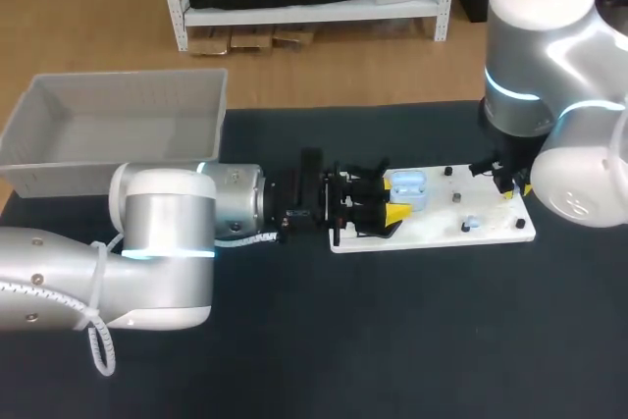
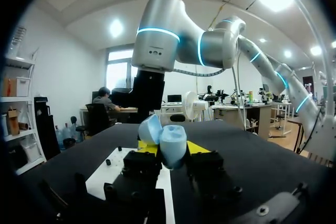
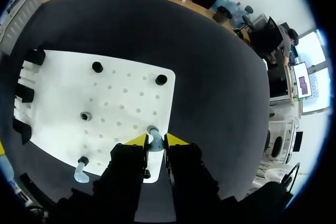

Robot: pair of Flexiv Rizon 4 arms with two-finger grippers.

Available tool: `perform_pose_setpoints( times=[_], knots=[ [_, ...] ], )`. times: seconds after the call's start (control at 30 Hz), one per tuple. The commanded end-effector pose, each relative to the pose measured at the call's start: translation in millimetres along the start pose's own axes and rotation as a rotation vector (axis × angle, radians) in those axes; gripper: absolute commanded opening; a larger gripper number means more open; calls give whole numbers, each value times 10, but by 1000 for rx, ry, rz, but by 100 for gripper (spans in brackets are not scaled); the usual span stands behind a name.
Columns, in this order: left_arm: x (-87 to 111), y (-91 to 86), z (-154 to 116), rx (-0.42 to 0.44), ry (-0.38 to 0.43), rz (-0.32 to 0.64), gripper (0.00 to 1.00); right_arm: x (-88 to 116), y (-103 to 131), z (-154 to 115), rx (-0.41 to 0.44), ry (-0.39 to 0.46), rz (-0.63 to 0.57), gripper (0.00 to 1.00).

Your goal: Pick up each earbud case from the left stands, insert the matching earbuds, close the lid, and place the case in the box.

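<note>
Starting at ten o'clock on the table, a grey plastic bin sits with finely patterned walls. The left gripper lies level at the nine o'clock end of the white perforated board, pinching the pale blue earbud case. The case's base is buried between the black finger blocks. It stands upright, rounded and glossy, with its lid hinged open and leaning off to one side. At four o'clock on the board lies a loose earbud, too small to read. From above, the right gripper is mostly hidden by its own arm. Its wrist view shows the fingers nearly together, nipping a second earbud by its stem at the board's three o'clock edge, among short black pegs.
</note>
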State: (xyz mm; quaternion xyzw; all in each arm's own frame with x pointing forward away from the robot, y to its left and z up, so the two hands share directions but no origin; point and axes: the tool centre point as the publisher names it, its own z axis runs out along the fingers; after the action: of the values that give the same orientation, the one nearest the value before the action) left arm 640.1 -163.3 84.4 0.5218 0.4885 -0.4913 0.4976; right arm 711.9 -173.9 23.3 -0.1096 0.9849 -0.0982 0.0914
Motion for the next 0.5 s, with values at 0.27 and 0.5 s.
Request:
perform_pose_setpoints(
  times=[0.27,0.5],
  knots=[
    [4,12,-1,4,0,-1,0,6,-3,-110,15,-2,0,0],
    [4,12,-1,4,0,-1,0,68,-11,-301,24,-8,-6,0]
  ],
)
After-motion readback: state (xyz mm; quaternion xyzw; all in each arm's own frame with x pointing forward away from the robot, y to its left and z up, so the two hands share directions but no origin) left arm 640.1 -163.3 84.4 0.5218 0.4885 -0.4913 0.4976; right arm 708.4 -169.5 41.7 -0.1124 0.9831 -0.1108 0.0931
